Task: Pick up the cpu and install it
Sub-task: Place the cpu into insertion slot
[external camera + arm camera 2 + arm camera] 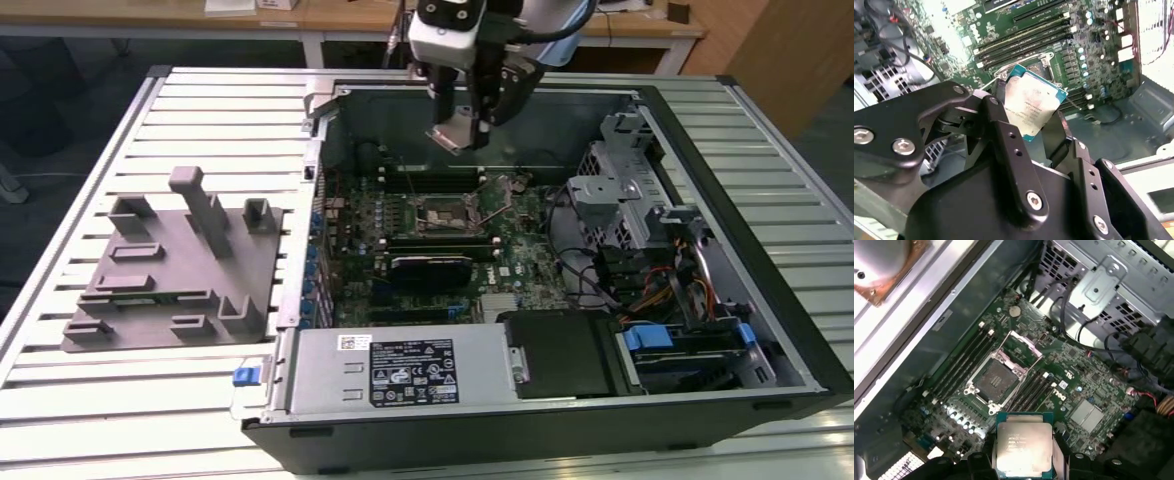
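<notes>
Gripper (455, 132) clamped on the cpu (451, 137), I hold the arm above the open computer case (747, 300), over the far part of the motherboard (514, 262) as the exterior view has it. Both wrist views show the grip: the black fingers (1003, 134) press on two opposite edges of the chip, its pale silver top plate turned toward the cameras and a teal border framing it in the second wrist view. From the exterior view the chip hangs tilted rather than level with the board. Below it, well apart and with open air between, lies the cpu socket (996, 381). It looks empty to me, its metal load plate (1023, 345) is swung up, and rows of black memory slots (961, 365) run along two of its sides. In the exterior view the socket sits almost straight beneath the chip, a little nearer the camera. I judge the pick as done and the seating not yet made. A grey tray (174, 265) rests on the slatted table (80, 150) at the exterior view's left of the case, and the silver power supply (400, 370) fills the case's near end.
</notes>
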`<state>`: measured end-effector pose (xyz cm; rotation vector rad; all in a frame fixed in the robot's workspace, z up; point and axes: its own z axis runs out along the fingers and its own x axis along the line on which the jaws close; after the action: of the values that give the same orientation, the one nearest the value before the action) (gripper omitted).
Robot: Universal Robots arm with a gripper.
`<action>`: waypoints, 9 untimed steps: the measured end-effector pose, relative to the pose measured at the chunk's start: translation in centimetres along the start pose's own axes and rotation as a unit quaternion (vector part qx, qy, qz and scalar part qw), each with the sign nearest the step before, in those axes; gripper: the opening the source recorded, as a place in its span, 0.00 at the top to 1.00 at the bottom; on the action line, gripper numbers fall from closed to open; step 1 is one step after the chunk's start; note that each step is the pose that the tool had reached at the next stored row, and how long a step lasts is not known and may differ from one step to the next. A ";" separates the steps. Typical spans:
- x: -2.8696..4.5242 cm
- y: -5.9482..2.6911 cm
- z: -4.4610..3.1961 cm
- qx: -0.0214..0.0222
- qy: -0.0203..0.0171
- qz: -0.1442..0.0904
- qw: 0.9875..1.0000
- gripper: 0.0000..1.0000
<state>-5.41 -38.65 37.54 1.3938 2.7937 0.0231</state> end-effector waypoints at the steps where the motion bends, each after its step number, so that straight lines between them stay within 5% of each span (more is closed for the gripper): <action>1: 0.00 0.00 0.03 0.000 0.000 0.009 1.000 0.47; 9: 0.00 0.00 0.29 0.001 -0.002 0.080 0.997 0.47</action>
<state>-5.41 -38.64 37.25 1.6109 2.6727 0.0207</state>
